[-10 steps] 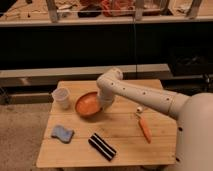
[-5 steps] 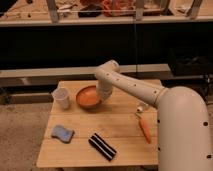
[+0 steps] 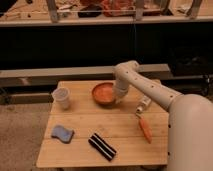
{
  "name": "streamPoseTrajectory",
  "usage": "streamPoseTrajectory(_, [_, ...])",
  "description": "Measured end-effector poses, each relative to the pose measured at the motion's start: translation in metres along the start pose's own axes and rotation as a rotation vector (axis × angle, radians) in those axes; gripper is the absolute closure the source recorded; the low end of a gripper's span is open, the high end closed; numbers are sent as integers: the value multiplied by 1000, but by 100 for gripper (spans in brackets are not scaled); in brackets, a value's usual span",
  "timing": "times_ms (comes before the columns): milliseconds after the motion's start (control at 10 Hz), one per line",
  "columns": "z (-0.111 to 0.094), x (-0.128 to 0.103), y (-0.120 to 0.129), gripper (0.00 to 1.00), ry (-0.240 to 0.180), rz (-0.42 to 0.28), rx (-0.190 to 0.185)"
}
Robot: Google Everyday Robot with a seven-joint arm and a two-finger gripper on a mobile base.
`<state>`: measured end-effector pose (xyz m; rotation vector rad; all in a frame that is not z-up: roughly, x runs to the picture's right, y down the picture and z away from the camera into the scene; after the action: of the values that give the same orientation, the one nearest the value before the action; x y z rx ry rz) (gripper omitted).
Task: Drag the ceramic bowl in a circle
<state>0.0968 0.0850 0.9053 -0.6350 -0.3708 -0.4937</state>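
The ceramic bowl (image 3: 104, 93) is a shallow orange bowl with a darker outside. It sits on the wooden table (image 3: 120, 130) at the back, a little left of the middle. My white arm reaches in from the right and bends down over the bowl. My gripper (image 3: 119, 99) is at the bowl's right rim and touches it. A small translucent white cup (image 3: 61, 98) stands left of the bowl, apart from it.
A blue sponge (image 3: 62, 133) lies at the front left. A black striped bar (image 3: 102, 146) lies at the front middle. An orange carrot (image 3: 145, 129) and a small white bottle (image 3: 144, 105) lie at the right. A dark shelf unit stands behind the table.
The bowl and the gripper have moved back and to the right across the table, away from the cup. The arm's elbow has swung right with them.
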Motion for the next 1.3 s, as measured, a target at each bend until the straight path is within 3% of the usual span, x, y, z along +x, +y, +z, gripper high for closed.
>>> streamPoseTrajectory(200, [6, 10, 25, 99, -17, 45, -4])
streamPoseTrajectory(700, [7, -34, 103, 99, -95, 20, 50])
streamPoseTrajectory(1000, [-3, -76, 150, 99, -120, -46, 87])
streamPoseTrajectory(1300, [-10, -125, 150, 99, -124, -175, 108])
